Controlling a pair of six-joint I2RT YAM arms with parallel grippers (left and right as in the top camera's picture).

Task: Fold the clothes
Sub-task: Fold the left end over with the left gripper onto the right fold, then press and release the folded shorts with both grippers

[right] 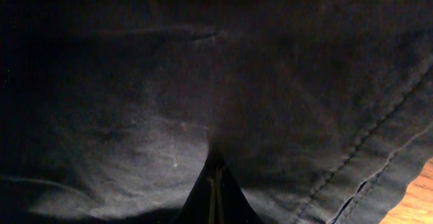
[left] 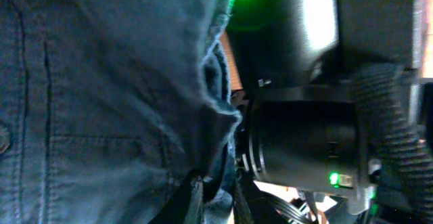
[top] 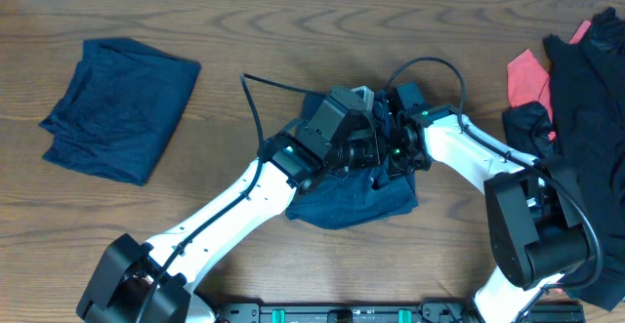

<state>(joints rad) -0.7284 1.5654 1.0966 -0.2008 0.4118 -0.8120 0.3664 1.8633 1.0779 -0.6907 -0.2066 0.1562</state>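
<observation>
A navy-blue garment (top: pixel 352 204) lies bunched at the table's middle, under both grippers. My left gripper (top: pixel 359 153) is opening around a frayed edge of this garment, which shows between its fingers in the left wrist view (left: pixel 218 195). My right gripper (top: pixel 393 153) is right beside it, fingers pressed together in the right wrist view (right: pixel 215 191), with dark fabric (right: pixel 203 88) puckered at their tips. A second navy garment (top: pixel 119 106) lies folded at the far left. A pile of black clothes (top: pixel 591 138) and a coral-red garment (top: pixel 528 75) lies at the right edge.
The right arm's body (left: pixel 318 149) with a green light fills the right of the left wrist view, very close to the left gripper. Black cables (top: pixel 256 118) arch over the table by the arms. Brown wood table (top: pixel 293 30) shows around the garments.
</observation>
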